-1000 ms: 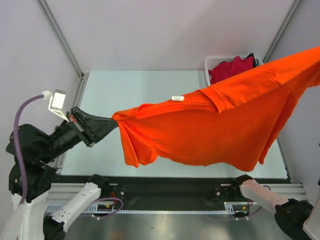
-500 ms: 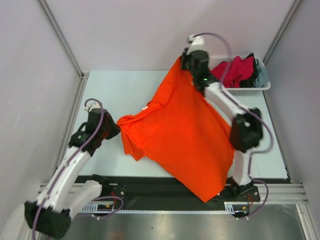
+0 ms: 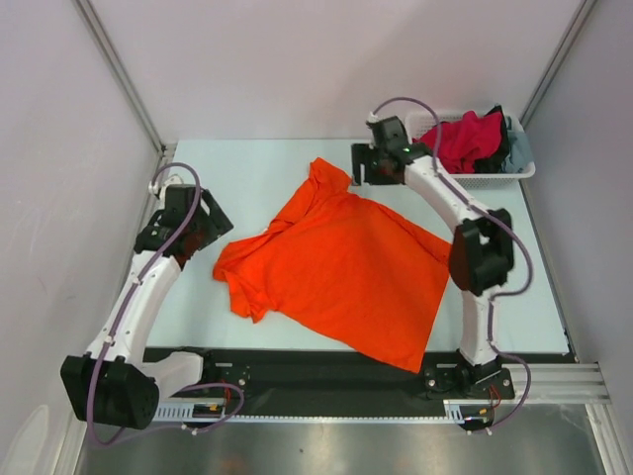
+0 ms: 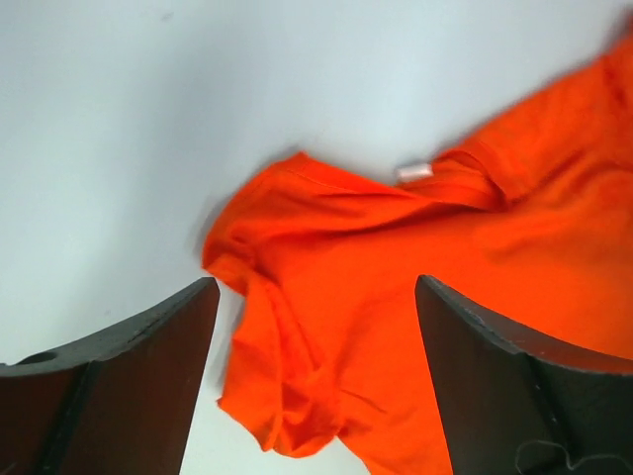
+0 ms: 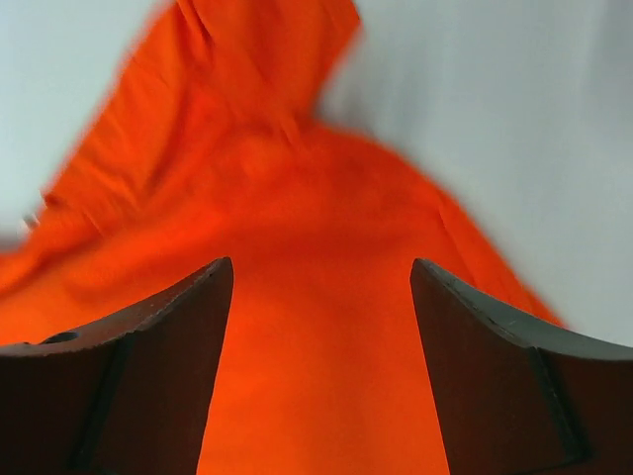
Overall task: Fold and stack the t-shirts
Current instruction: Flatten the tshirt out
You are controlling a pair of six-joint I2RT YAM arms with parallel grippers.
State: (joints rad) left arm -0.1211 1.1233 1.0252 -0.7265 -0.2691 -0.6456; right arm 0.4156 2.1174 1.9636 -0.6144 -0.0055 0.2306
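The orange t-shirt lay flat on the table, near-left of the white basket, its long axis slanting from the collar, farthest from the basket, to the hem, while the basket held heaped t-shirts, crimson-pink, black and grey-blue, and the left gripper and right gripper gaped, grasping nothing.

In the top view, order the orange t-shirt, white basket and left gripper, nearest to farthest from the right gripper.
1. orange t-shirt, directly beside it, mid-table.
2. white basket, back right corner.
3. left gripper, far left side.
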